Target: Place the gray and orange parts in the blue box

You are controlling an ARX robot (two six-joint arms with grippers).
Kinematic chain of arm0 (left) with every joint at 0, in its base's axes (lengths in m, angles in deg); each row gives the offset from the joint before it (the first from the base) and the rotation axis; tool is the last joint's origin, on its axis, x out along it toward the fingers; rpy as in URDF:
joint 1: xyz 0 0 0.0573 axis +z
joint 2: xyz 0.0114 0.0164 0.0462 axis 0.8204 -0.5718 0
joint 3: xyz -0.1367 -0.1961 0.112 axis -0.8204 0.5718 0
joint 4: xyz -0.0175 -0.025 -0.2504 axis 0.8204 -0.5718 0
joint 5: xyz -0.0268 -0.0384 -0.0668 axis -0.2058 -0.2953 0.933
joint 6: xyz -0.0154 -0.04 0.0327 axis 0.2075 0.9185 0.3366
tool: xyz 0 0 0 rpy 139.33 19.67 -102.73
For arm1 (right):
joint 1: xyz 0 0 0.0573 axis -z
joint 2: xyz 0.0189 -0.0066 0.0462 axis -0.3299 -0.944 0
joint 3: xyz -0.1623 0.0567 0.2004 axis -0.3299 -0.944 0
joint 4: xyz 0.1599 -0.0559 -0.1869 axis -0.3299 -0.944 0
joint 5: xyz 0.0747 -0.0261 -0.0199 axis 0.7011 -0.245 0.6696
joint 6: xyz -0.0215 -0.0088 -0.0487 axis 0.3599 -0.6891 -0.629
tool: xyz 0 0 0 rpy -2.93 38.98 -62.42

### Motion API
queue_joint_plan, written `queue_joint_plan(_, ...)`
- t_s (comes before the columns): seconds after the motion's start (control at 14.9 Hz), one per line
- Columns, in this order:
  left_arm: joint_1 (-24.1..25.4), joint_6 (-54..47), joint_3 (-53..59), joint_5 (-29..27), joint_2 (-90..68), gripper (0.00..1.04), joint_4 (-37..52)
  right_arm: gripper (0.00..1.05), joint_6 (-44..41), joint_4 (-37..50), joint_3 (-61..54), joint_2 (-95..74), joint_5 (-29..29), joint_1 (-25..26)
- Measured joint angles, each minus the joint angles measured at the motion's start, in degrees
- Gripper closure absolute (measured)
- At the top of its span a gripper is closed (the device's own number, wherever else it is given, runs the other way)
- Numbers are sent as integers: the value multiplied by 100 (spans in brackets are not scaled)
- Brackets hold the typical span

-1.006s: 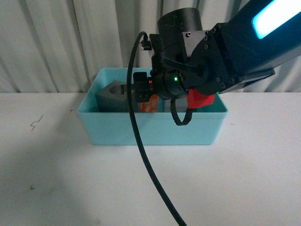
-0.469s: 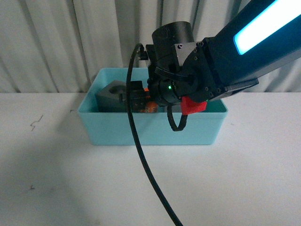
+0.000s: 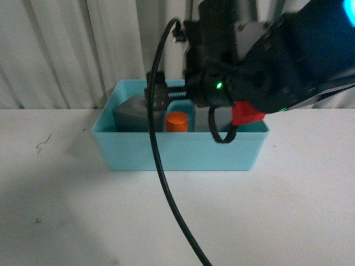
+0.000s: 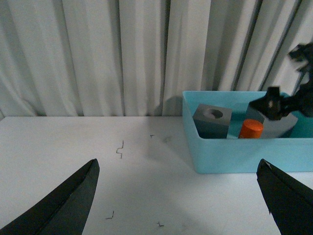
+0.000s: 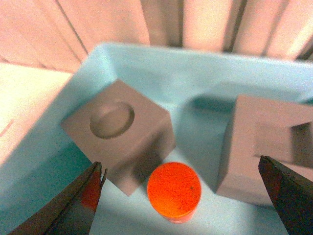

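Orange cylinder sits upright in the light turquoise-blue plastic bin, between both matte gray cubes. Right gripper hangs above it, fingers spread and empty; left gripper likewise spread wide, nowhere near. I'd lift straight up so nothing gets clipped.

All views share the blue box — right wrist nearest

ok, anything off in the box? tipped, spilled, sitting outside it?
Nothing stands out. The orange cylinder stands upright inside the blue box, between the gray cube with a round recess and the second gray cube. The right gripper is open above them. Nothing spilled outside.
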State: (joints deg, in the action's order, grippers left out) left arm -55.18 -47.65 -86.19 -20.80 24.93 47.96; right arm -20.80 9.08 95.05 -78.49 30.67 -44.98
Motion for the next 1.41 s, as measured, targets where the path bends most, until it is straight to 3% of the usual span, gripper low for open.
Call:
queue_joint_plan(0.13,0,-2,0,2,0,7,2,6,-4,446,-1117,1381,-46,131)
queue_joint_plan(0.2,0,0,0,0,0,7,2,6,79,369,-2251,2728,-315,302)
queue_joint_plan(0.27,0,0,0,0,0,7,2,6,142,199,-3045,3506,-501,431)
queue_joint_plan(0.4,0,0,0,0,0,7,0,6,754,-990,-4865,5300,-1213,645)
queue_joint_plan(0.54,0,0,0,4,0,7,4,6,1010,-1005,-5270,5984,-1285,658)
queue_joint_plan(0.6,0,-2,0,7,0,7,4,18,599,861,-5681,5838,-1561,686)
queue_joint_plan(0.74,0,0,0,-20,0,7,0,40,-232,2339,-6767,6137,-1403,1016)
queue_joint_plan(0.87,0,0,0,0,0,7,2,62,-503,2581,-7027,6738,-1165,1322)
queue_joint_plan(1.01,0,0,0,-2,0,7,2,93,-608,2256,-7484,7337,-809,1615)
queue_joint_plan(1.07,0,0,0,0,0,7,2,103,-658,2120,-7617,7593,-713,1731)
queue_joint_plan(1.27,0,0,0,0,0,7,2,103,-649,1513,-7941,8588,-387,2035)
queue_joint_plan(1.34,0,0,0,0,0,7,2,103,-656,1843,-8124,8612,15,2374)
queue_joint_plan(1.41,0,0,0,-11,0,7,2,103,-647,1530,-8214,8804,55,2618)
